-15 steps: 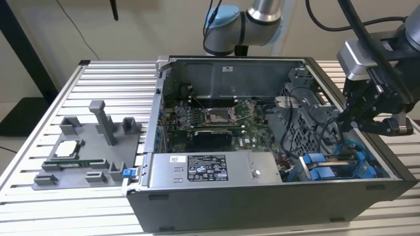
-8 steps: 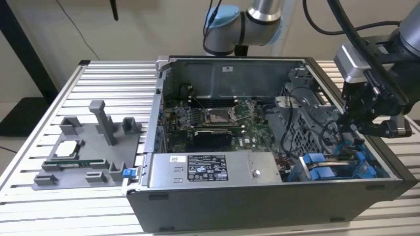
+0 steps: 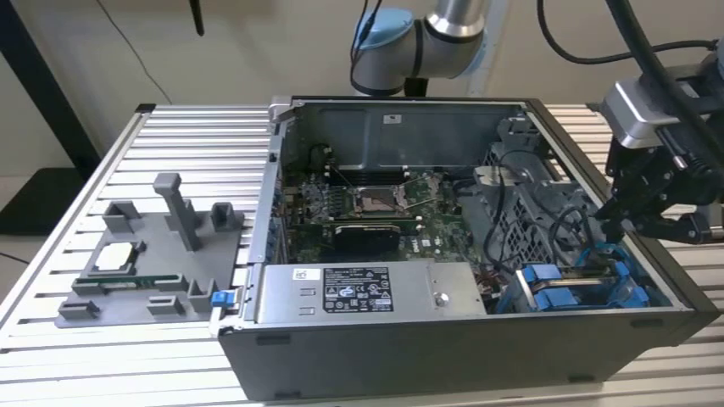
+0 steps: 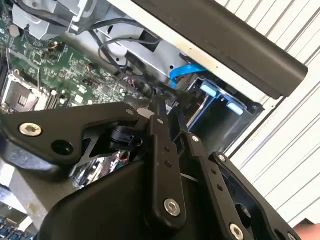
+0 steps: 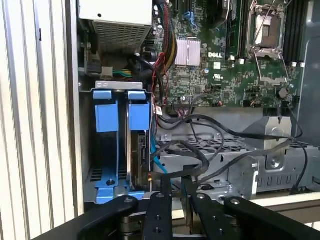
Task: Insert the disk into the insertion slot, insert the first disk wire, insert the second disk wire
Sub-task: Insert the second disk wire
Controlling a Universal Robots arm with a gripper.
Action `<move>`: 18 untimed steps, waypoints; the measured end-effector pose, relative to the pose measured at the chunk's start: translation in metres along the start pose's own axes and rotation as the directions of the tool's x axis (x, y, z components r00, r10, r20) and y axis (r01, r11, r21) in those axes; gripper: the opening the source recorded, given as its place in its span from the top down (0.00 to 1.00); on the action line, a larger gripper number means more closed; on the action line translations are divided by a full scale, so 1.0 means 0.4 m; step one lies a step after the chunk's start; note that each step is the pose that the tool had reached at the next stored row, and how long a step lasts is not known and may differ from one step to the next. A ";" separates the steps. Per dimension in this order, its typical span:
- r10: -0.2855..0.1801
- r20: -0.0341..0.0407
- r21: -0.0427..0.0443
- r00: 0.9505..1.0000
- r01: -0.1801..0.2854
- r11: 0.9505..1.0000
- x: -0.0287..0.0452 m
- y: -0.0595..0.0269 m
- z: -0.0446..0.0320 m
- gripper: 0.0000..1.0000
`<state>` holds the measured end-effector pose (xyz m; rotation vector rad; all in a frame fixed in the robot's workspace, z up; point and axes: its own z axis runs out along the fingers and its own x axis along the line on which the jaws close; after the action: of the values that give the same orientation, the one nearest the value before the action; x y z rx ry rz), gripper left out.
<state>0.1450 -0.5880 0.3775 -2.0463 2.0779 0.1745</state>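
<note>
A ribbed aluminium bench (image 3: 169, 127) carries the open computer case (image 3: 453, 365). At the lower right of the exterior view, the disk (image 3: 541, 274) sits in the insertion slot (image 5: 143, 91). Its bright blue carrier front shows just beside another blue-fronted drive (image 3: 562, 298). I judge it rigid, dense and sensitive to knocks, so the blue carrier is the place to take hold, not the connector edge. In the first wrist view the tool (image 5: 176, 182) hangs near loose black cables (image 5: 200, 160). Its fingers are apart.

Exterior view above case (image 3: 453, 360), wrist views close
</note>
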 end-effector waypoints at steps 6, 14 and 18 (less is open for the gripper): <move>0.001 -0.005 0.000 1.000 -0.001 1.000 0.020 -0.011 0.011 0.00; 0.081 -0.011 0.020 0.997 -0.081 0.997 0.026 -0.013 0.035 0.00; 0.111 -0.012 0.027 0.994 -0.111 0.993 0.028 -0.012 0.042 0.00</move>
<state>0.1511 -0.5949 0.3588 -1.9230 2.1919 0.1505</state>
